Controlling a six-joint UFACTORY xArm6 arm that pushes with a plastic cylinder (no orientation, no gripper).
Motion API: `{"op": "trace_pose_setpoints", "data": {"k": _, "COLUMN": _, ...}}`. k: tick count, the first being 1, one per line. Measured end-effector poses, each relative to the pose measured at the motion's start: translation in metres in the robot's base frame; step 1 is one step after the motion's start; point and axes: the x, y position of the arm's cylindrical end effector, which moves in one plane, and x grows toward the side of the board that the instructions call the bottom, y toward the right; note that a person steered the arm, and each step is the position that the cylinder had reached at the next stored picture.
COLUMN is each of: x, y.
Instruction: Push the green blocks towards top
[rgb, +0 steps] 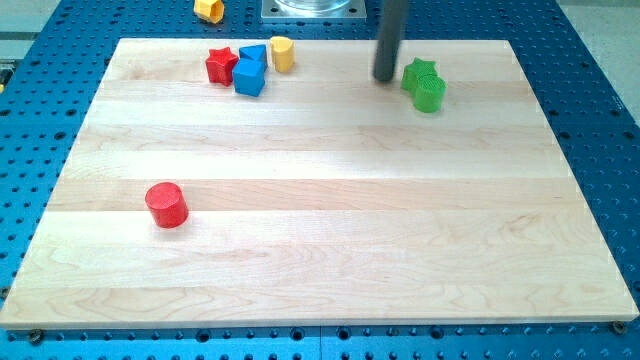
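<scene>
- Note the red cylinder (166, 204) alone at the view's lower left of the surface (320, 250); it plays no part in the task.
- Note the cluster near the top edge, left of centre: red star (220, 65), two blue blocks (250, 72), yellow block (282, 53). A further yellow block (208, 9) lies off the surface.
- Locate my tip (385, 78) near the top edge. You have no jaws on this rig, so nothing is gripped.
- Locate the green star (419, 73) and the green cylinder (429, 95), touching each other, just to the right of my tip.
- Expect, as a judgement, that the tip must pass below the green pair before pushing towards the top.
</scene>
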Motion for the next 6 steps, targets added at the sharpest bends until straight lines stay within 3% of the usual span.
{"op": "trace_pose_setpoints", "data": {"k": 1, "x": 0.037, "y": 0.010}}
{"op": "trace_pose_setpoints", "data": {"k": 3, "x": 0.005, "y": 0.085}}
{"op": "trace_pose_setpoints", "data": {"k": 4, "x": -0.002, "y": 0.080}}
{"op": "trace_pose_setpoints", "data": {"k": 5, "x": 0.029, "y": -0.023}}
{"op": "trace_pose_setpoints", "data": {"k": 6, "x": 0.085, "y": -0.004}}
